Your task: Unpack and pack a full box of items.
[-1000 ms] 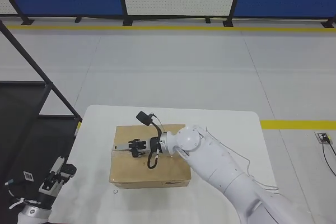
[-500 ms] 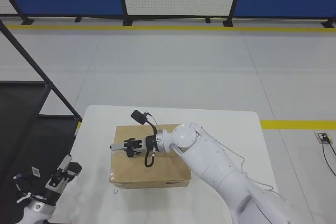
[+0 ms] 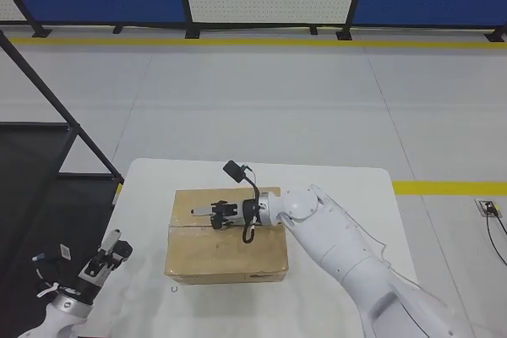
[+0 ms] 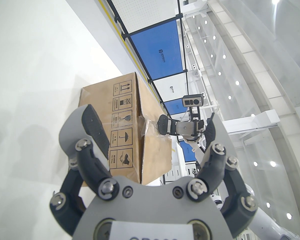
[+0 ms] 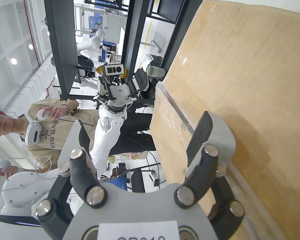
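Left gripper point(image 3: 111, 251) sits over the left edge of the white table point(image 3: 338, 194), low and well apart from the cardboard box point(image 3: 228, 245). Its own wrist view shows the left gripper point(image 4: 151, 123) released: both fingers are spread wide and nothing is between them. The fingers point toward the labelled end face of the box point(image 4: 122, 96).

The box stands on the table, left of the table's centre. Both top flaps are closed. Clear tape runs along the seam between the 2 flaps and folds down over the end face. 1 small dark item point(image 3: 175, 290) lies on the table just beside the box's near left corner; what it is cannot be told.

Right gripper point(image 3: 204, 208) lies low over the box top, near the far left part of the lid and close to the taped seam. The right wrist view shows the right gripper point(image 5: 142, 128) released and empty. 1 finger point(image 5: 202, 136) is over the box point(image 5: 240, 76) beside the seam; contact with the cardboard cannot be confirmed. The other finger is higher up over the box.
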`<state>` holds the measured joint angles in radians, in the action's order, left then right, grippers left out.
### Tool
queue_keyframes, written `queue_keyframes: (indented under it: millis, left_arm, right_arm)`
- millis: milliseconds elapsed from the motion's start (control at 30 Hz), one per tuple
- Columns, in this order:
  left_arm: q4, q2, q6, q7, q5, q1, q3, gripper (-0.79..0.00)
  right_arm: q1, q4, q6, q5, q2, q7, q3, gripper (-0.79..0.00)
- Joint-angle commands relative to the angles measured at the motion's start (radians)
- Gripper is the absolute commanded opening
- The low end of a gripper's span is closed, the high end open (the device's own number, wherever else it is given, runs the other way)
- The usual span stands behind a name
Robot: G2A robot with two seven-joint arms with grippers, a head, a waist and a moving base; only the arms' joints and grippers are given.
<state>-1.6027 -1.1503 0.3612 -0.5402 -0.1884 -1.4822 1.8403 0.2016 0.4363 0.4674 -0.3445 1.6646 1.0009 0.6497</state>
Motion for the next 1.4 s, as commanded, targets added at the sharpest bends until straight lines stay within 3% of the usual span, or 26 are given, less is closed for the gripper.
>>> queue_keyframes:
  millis: [0,200,367,700,1000,1200,1367]
  left_arm:
    - [-0.002,0.0,0.0,0.0,0.004,0.002,-0.005,0.0]
    - [-0.013,0.002,-0.003,0.002,0.013,0.004,-0.019,0.0]
    - [-0.013,0.003,-0.004,0.004,0.018,0.005,-0.025,0.0]
    - [-0.026,0.005,-0.01,0.008,0.03,0.008,-0.044,0.0]
    - [-0.028,0.007,-0.014,0.015,0.041,0.011,-0.055,0.0]
    - [-0.03,0.008,-0.017,0.021,0.05,0.013,-0.062,0.0]
    - [-0.033,0.009,-0.021,0.025,0.055,0.015,-0.066,0.0]
  right_arm:
    - [0.01,0.022,-0.002,0.017,-0.019,-0.01,0.018,0.0]
    - [0.062,0.132,-0.054,0.077,-0.084,-0.027,0.084,0.0]
    - [0.146,0.307,-0.117,0.13,-0.152,-0.012,0.168,0.0]
    - [0.403,0.739,-0.371,0.326,-0.281,-0.037,0.394,0.0]
    - [0.515,0.858,-0.461,0.359,-0.328,-0.021,0.525,0.0]
    - [0.549,0.877,-0.412,0.315,-0.343,-0.017,0.58,0.0]
    - [0.526,0.838,-0.395,0.31,-0.341,-0.021,0.556,0.0]
